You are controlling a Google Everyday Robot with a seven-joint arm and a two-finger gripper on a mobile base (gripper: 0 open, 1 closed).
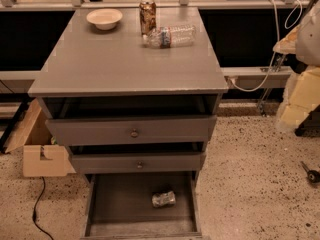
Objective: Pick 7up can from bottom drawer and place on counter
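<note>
The crumpled, silvery 7up can [163,199] lies on its side on the flat grey wooden floor of the open bottom drawer [115,209], lower centre of the frame. Higher up, the smooth grey counter [115,64] carries a pale round bowl [104,18], an upright brown-gold can [147,16] and a clear plastic bottle [170,36] on its side. The gripper is partly in frame at the right edge, fully open.

Warm dim light, soft sheen on the counter [125,64], dark shadow beneath it, gripper partly in view
</note>
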